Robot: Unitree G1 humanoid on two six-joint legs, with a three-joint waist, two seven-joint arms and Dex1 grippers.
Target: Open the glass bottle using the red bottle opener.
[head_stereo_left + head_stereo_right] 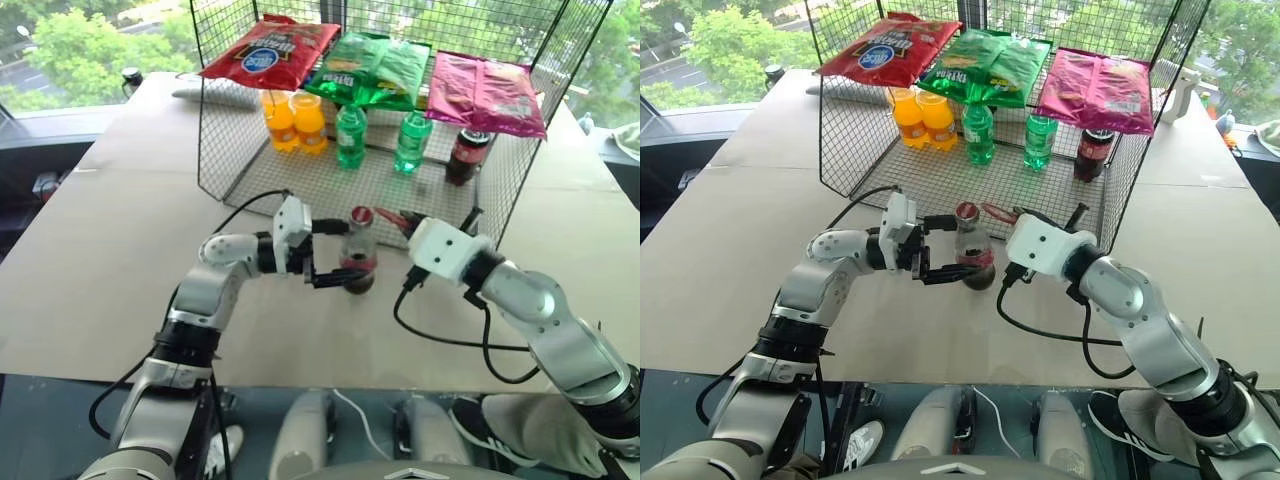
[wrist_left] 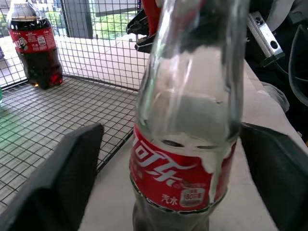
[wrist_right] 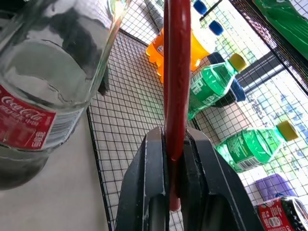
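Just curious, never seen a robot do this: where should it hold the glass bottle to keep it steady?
Around the labelled body, from the side. The glass bottle stands upright; its body is wide, and this leaves the neck free for the opener. The left gripper straddles it there, fingers apart.

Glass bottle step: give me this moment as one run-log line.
left gripper: open, fingers either side of glass bottle | right gripper: shut on red bottle opener | opener beside bottle top

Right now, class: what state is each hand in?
Left hand: open, fingers either side of the bottle, not gripping.
Right hand: shut on the opener.
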